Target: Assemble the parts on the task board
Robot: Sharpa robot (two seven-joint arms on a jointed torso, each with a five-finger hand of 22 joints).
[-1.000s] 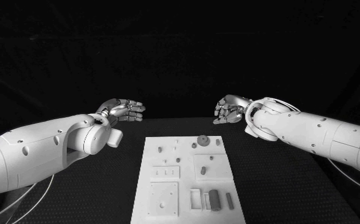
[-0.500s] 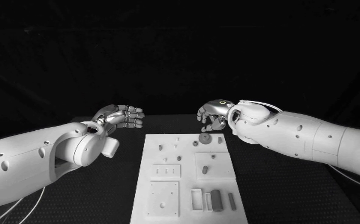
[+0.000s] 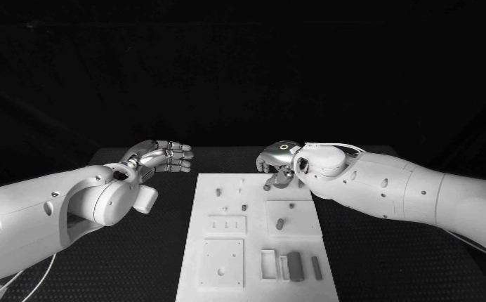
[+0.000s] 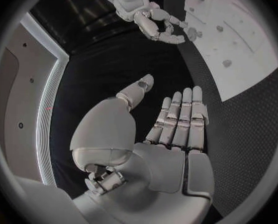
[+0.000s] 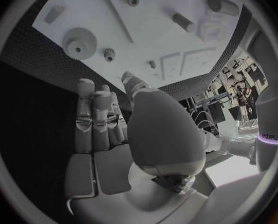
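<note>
Silver right hand point(image 3: 277, 161) hovers over task board point(image 3: 228, 246) (fingers apart, empty).

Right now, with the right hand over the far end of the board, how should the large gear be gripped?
Probably by its toothed rim, from above. The large gear lies flat on the task board, so only its edge offers purchase. The right hand hovers open near it, holding nothing.
</note>
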